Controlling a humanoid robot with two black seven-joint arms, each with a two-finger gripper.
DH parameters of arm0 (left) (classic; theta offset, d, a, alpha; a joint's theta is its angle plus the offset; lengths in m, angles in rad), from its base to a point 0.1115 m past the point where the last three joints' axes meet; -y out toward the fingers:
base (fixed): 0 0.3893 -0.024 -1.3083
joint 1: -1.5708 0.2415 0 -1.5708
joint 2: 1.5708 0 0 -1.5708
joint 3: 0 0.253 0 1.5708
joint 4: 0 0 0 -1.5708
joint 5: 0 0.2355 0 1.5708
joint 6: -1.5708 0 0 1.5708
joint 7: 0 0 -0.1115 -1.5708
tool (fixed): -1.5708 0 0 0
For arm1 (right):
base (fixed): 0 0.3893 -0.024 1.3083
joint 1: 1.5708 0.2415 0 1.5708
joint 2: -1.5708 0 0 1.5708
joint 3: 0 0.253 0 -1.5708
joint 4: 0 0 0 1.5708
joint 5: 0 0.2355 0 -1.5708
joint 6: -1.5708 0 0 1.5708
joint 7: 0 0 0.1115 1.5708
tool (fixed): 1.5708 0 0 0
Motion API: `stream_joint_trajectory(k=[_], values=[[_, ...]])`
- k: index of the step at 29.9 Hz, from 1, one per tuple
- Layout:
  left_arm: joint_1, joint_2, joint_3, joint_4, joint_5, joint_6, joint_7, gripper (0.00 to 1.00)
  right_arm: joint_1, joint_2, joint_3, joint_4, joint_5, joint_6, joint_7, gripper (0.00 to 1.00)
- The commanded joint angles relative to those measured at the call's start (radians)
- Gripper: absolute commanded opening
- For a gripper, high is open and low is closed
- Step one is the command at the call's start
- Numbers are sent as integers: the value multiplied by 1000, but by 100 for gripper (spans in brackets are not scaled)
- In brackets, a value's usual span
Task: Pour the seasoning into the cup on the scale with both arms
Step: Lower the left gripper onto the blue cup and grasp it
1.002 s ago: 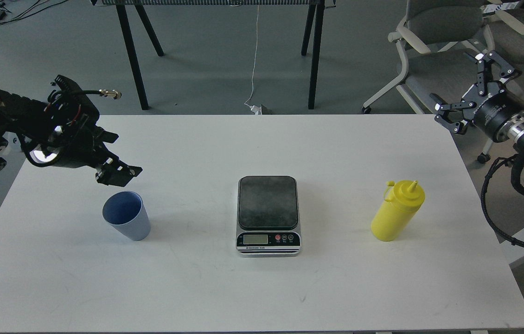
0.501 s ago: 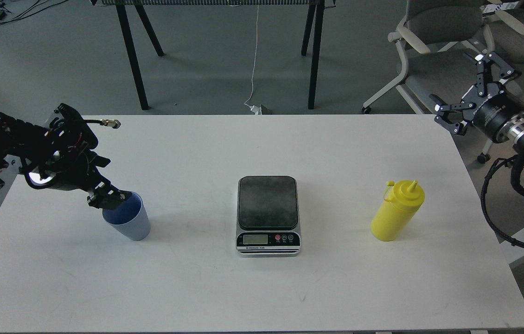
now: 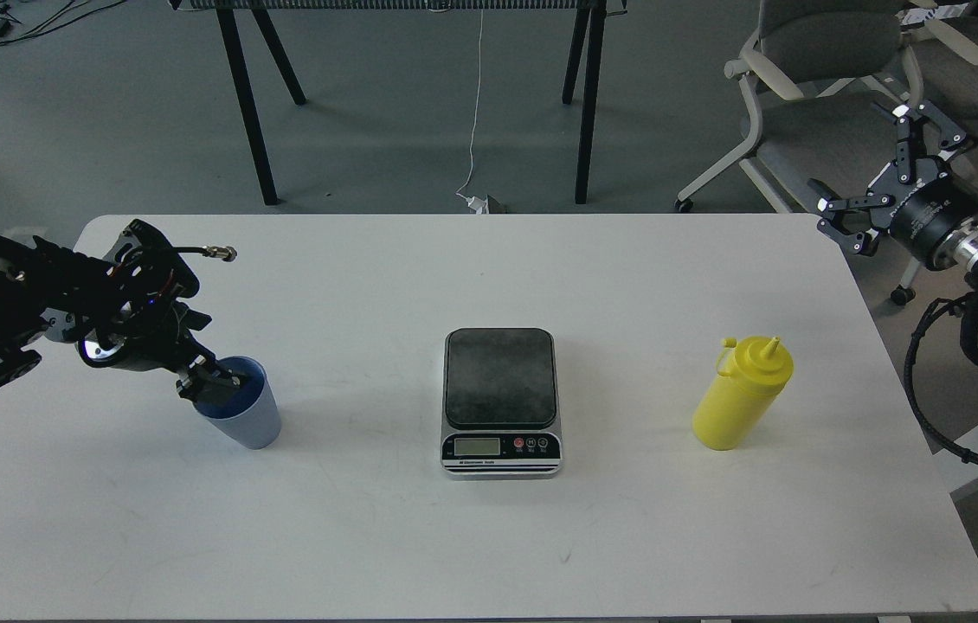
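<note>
Entry, taken from the scale (image 3: 500,400), mid-desk (image 3: 489,545), plate bare.

- Cup (image 3: 237,414): left of the scale, on the desk, upright.
- Left gripper (image 3: 214,385): a second ago above the cup; I have now lowered it to the rim, one finger seemingly inside. Whether the jaws have clenched, I cannot tell.
- Bottle (image 3: 742,394): right of the scale, untouched.
- Right gripper (image 3: 878,169): beyond the bottle, jaws spread, empty.

Judgement: cup pickup beginning; pouring distant.
</note>
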Motion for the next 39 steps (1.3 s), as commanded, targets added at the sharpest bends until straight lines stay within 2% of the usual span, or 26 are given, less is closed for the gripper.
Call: stream_joint_trajectory(k=[1, 5, 10, 18, 20, 25, 31, 36, 39], values=[[0, 1, 12, 7, 0, 5, 0, 99, -4, 0, 2, 0, 0, 0, 0, 99], [3, 3, 14, 12, 0, 5, 0, 97, -6, 0, 0, 0, 0, 0, 0, 99], [8, 4, 41, 12, 0, 18, 0, 89, -7, 0, 2, 0, 0, 0, 2, 99], [20, 4, 41, 14, 0, 25, 0, 82, -18, 0, 2, -1, 0, 0, 0, 99], [20, 4, 41, 14, 0, 25, 0, 77, -20, -2, 2, 0, 0, 0, 0, 99], [22, 3, 41, 17, 0, 28, 0, 52, -24, 0, 2, -1, 0, 0, 2, 99], [19, 4, 41, 17, 0, 28, 0, 40, -29, -2, 3, -1, 0, 0, 2, 99], [20, 1, 41, 17, 0, 28, 0, 20, -32, -2, 3, -3, 0, 0, 3, 99], [20, 1, 41, 17, 0, 25, 0, 13, -35, -2, 5, -4, 0, 0, 3, 99]])
